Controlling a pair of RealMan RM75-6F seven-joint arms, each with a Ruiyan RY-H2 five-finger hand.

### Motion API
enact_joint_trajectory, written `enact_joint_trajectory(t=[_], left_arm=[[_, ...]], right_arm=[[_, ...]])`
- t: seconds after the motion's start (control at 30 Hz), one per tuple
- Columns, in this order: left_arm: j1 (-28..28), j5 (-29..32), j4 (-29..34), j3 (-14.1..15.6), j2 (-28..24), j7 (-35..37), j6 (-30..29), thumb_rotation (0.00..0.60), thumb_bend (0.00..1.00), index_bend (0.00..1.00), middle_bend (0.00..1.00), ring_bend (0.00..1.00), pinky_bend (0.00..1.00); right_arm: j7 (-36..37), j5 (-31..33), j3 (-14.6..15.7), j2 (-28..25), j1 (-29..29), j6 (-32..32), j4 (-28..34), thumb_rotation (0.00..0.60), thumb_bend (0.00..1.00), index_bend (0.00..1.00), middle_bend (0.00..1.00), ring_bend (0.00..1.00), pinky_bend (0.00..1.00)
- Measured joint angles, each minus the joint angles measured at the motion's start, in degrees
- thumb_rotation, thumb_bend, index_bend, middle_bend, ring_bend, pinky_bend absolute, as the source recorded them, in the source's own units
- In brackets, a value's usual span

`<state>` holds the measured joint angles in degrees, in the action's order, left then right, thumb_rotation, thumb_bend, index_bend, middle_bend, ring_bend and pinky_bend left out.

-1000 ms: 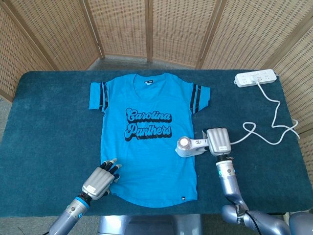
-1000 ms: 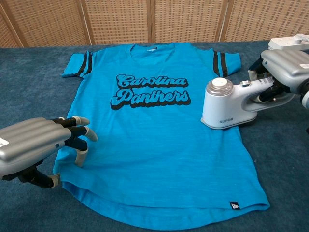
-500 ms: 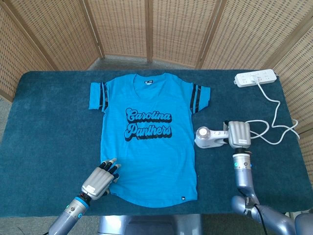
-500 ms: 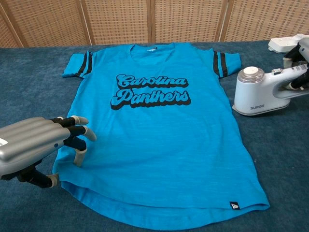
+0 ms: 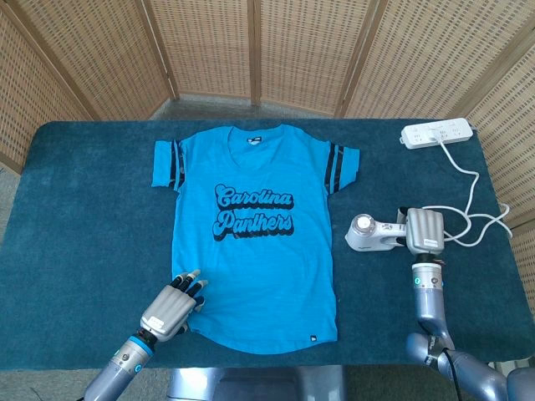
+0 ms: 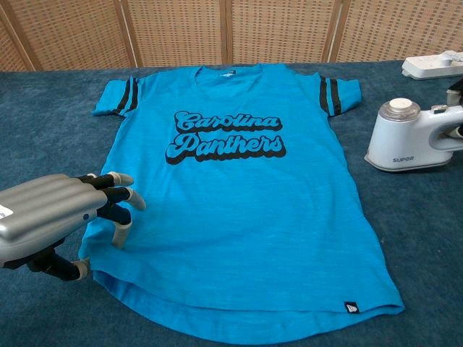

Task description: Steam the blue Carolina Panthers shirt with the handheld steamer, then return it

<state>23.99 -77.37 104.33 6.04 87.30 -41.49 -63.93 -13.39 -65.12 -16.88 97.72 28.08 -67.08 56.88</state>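
You had carried the white handheld steamer off the flat blue Carolina Panthers shirt in the last second: a moment earlier it sat on the shirt's edge at about four o'clock of the lettering, and by this point it stood on the dark teal table cloth, clear of the fabric and out toward three o'clock. I read that as the steaming being done and the return under way, though you had not yet let go. Your right hand was wrapped around the steamer's handle, closed on it, with the steamer body pointing toward nine o'clock from the hand; in the chest view only the handle's end showed at the frame edge, so the grip there was hard to judge. The steamer's white cord looped behind it toward the white power strip at one o'clock of the table. Your left hand had not moved: it held nothing, its fingers spread a little and resting at the shirt's lower hem corner, at about seven o'clock of the shirt. The shirt lay spread flat, collar toward twelve o'clock, well apart from the right hand.
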Motion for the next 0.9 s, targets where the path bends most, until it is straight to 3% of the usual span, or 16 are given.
enact_joint_trajectory(t=[0.33, 0.5, 0.9], left_arm=[[0.0, 0.2, 0.1, 0.0, 0.0, -0.2, -0.1, 0.510, 0.45, 0.52, 0.19, 0.03, 0.14], [0.0, 0.1, 0.0, -0.1, 0.1, -0.1, -0.1, 0.506, 0.45, 0.52, 0.19, 0.03, 0.14], [0.1, 0.2, -0.3, -0.1, 0.2, 0.3, 0.0, 0.513, 0.45, 0.52, 0.19, 0.03, 0.14]], right_arm=[[-1.3, 1.4, 1.7, -3.7, -0.2, 6.0, 3.8, 0.600, 0.32, 0.27, 0.28, 0.22, 0.22], [-3.9, 2.4, 2.4, -6.5, -0.5, 6.8, 8.7, 0.600, 0.32, 0.18, 0.23, 0.17, 0.17], [-4.4, 1.6, 4.1, -9.6, -1.7, 5.4, 13.8, 0.586, 0.32, 0.14, 0.22, 0.14, 0.13]])
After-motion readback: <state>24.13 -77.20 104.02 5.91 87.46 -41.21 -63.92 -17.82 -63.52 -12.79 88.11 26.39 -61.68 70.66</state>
